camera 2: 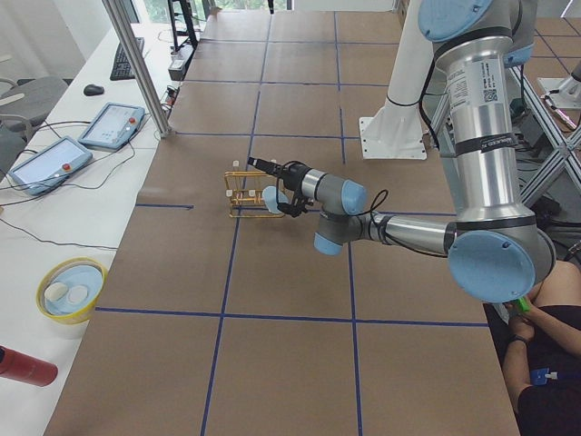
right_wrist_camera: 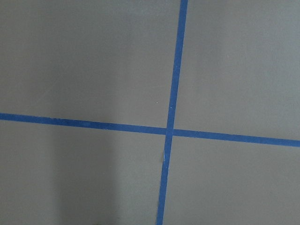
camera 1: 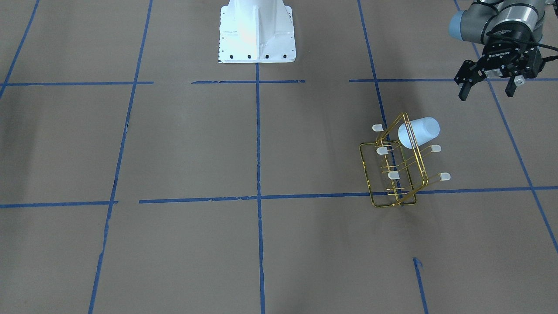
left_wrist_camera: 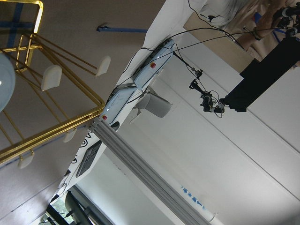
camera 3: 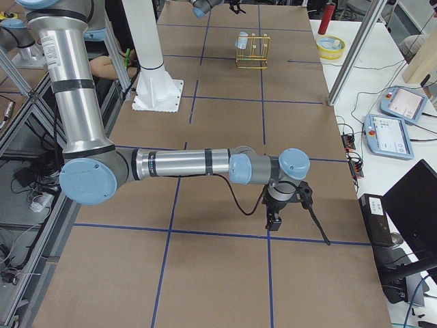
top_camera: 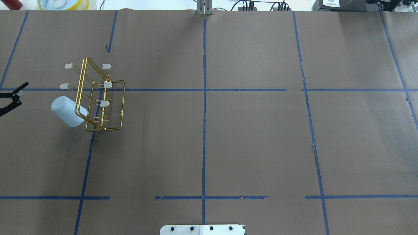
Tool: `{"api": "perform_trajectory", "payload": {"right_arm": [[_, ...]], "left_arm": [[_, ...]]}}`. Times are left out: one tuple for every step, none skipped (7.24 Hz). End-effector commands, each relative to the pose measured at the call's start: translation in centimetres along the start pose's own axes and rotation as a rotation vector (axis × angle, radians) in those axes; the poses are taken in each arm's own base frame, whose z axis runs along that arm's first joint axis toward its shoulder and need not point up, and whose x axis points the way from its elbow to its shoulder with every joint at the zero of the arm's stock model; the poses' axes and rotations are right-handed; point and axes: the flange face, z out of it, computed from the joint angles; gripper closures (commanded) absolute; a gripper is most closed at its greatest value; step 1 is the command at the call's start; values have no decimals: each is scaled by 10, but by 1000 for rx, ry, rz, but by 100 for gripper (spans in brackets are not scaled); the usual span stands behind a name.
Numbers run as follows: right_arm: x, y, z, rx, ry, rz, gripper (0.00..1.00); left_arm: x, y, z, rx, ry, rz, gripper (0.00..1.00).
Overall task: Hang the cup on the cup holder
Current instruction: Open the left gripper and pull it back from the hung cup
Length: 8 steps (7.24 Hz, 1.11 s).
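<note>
Item 1, nearest the robot: white mounting pedestal (camera 1: 256,32), bolted at the near edge of the tabletop (top_camera: 254,140). The tabletop is covered in brown paper and gridded with blue tape lines (top_camera: 204,130). Item 2: the cup (camera 1: 418,132), pale blue-white, translucent, no handle. It hangs on a prong on the holder's robot-left side, at the end closer to the robot, tilted, with its mouth against the wire frame and its closed bottom pointing up and outward, off the tabletop. Item 3: the cup holder (camera 1: 393,175), gold wire, upright on a rectangular foot in the robot's left half of the tabletop, with five frosted white prong caps (camera 1: 444,176) bare. Item 4: left pincer (camera 1: 486,93), black, jaws spread wide with nothing between them, in the air on the robot's left of the cup, near but apart from it. Item 5: right pincer (camera 3: 274,223), low over a tape crossing at the robot's right end, well apart from the holder; jaws spread wide. Item 6, beyond the far edge: yellow bowl (camera 2: 71,291) and red cylinder (camera 2: 23,368), on a white bench (camera 2: 54,218).
</note>
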Motion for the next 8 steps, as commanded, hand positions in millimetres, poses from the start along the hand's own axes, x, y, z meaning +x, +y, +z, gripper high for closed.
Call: {"api": "perform_trajectory", "payload": {"right_arm": [[0, 0, 0, 1, 0, 0, 0], [-1, 0, 0, 0, 0, -2, 0], [0, 0, 0, -1, 0, 1, 0], [0, 0, 0, 1, 0, 0, 0], [0, 0, 0, -1, 0, 1, 0], [0, 0, 0, -1, 0, 1, 0], [0, 0, 0, 1, 0, 0, 0], [0, 0, 0, 1, 0, 0, 0]], "left_arm": [[36, -34, 5, 65, -77, 236, 0], [59, -43, 15, 103, -124, 359, 0], [75, -55, 16, 157, -173, 472, 0], [112, -62, 33, 233, -227, 582, 0], [139, -73, 32, 291, -312, 707, 0], [145, -88, 28, 334, -385, 838, 0], [145, -101, 28, 353, -511, 934, 0], [163, -114, 15, 363, -603, 1017, 0]]}}
